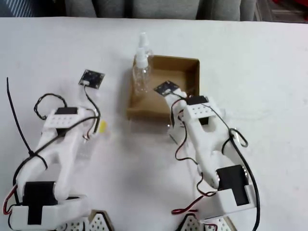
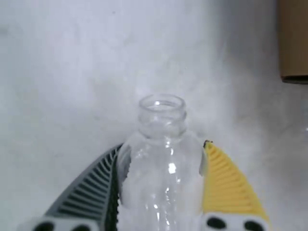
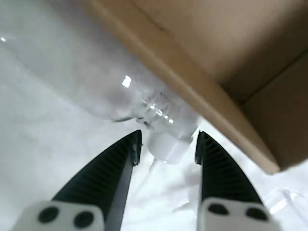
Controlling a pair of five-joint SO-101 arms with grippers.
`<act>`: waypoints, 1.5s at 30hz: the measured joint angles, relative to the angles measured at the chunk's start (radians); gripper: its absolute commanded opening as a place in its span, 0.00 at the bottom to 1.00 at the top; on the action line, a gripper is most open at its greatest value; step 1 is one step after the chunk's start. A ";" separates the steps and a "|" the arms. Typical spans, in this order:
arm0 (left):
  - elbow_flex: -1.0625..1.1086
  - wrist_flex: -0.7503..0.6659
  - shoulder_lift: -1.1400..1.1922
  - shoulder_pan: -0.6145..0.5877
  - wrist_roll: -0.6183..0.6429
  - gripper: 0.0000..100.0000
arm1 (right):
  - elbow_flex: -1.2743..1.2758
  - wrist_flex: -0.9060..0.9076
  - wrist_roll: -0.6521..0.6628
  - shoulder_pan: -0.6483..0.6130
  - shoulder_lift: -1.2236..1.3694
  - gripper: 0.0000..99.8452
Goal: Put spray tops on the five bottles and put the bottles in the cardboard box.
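Bottle of clear plastic (image 2: 161,173), uncapped, clamped in left gripper (image 2: 162,147), neck pointing away. Just beside brown cardboard box (image 3: 226,48), white spray top (image 3: 168,147) of second lying bottle (image 3: 154,108) between parted jaws of right gripper (image 3: 168,136).

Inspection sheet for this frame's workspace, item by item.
Surface: white table.
Job's things: box open; two topped bottles upright at its far left corner; topless bottle; lying bottle with white top against the box's outer wall.
Clutter: nothing seen.
Grippers: left gripper shut on the topless bottle; right gripper jaws open either side of the white top.
Cables: black and red cables along both arms.
Surroundings: grey seating beyond the table.
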 measured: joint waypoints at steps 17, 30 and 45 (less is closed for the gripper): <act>0.000 0.000 0.000 0.000 0.000 0.04 | 0.051 -0.152 -0.040 0.000 0.054 0.16; 0.000 0.000 0.000 0.000 0.000 0.04 | 0.051 -0.123 -0.037 0.029 0.052 0.17; 0.000 0.000 0.000 0.000 0.000 0.04 | 0.048 -0.123 -0.040 0.078 0.055 0.02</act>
